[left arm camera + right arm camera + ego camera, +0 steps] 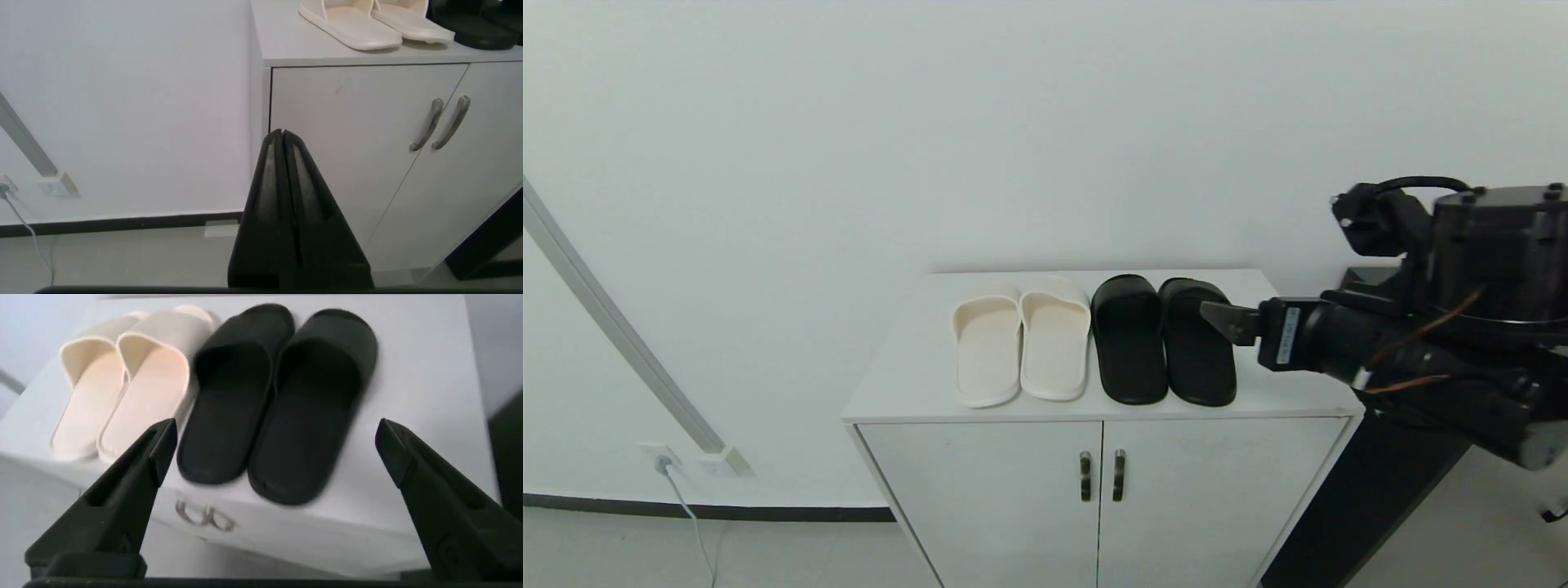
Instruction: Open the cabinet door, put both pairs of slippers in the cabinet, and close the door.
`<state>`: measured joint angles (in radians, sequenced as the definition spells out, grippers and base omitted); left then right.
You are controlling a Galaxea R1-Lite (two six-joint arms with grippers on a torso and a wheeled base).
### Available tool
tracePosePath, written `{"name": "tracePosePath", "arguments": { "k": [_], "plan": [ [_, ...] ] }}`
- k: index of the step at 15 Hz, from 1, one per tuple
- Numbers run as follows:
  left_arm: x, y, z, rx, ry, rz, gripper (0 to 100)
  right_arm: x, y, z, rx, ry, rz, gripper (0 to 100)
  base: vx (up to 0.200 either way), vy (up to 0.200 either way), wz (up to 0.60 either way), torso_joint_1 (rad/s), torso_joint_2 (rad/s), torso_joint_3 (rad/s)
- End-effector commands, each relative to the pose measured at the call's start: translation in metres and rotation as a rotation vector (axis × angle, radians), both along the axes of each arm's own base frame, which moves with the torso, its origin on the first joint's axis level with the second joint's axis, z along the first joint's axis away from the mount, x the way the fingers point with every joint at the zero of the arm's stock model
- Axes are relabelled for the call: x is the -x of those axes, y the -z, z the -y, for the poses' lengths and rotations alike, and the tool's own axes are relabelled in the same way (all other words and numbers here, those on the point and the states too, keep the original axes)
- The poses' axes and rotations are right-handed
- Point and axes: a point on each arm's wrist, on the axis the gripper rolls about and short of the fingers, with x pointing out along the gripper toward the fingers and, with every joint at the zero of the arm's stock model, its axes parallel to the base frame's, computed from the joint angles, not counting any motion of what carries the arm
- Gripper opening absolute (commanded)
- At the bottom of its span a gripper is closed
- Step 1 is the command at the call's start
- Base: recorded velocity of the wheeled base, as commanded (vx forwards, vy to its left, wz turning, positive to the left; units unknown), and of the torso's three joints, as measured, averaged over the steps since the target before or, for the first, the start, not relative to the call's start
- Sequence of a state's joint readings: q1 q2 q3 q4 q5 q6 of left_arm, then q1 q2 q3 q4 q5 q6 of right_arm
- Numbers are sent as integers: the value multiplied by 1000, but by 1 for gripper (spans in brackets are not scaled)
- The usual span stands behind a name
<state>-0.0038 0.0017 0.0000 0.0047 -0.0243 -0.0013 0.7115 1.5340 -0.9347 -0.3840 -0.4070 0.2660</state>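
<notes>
A low white cabinet (915, 359) has its two doors (988, 506) shut, with a pair of dark handles (1101, 475) at the middle. On its top lie a cream pair of slippers (1021, 343) and, to their right, a black pair of slippers (1164, 339). My right gripper (1221, 320) hangs open beside the black pair's right edge, empty; from its wrist both pairs show, black slippers (278, 396) and cream slippers (122, 380). My left gripper (283, 143) is shut, low in front of the cabinet's left side (351, 139).
A white wall stands right behind the cabinet. A grey conduit (613, 327) runs slantwise down the wall at left to a socket (662, 461) with a cable. Open floor lies left of the cabinet.
</notes>
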Motion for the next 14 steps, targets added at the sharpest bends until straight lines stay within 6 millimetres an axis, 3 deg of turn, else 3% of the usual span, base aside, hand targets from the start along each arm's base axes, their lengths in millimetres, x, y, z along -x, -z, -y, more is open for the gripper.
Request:
{"name": "tracePosePath", "arguments": {
  "k": [1,6,10,14],
  "plan": [
    [0,0,0,0,0,-1,0,-32,21,-42,45,43,-33,100,0,0,0,0,0,0],
    [0,0,0,0,0,-1,0,-72,45,-81,64,171,0,100,0,0,0,0,0,0],
    [0,0,0,0,0,-1,0,-90,66,-92,80,188,-8,100,0,0,0,0,0,0],
    [0,0,0,2,-2,-1,0,-119,76,-89,81,262,6,100,0,0,0,0,0,0]
  ]
}}
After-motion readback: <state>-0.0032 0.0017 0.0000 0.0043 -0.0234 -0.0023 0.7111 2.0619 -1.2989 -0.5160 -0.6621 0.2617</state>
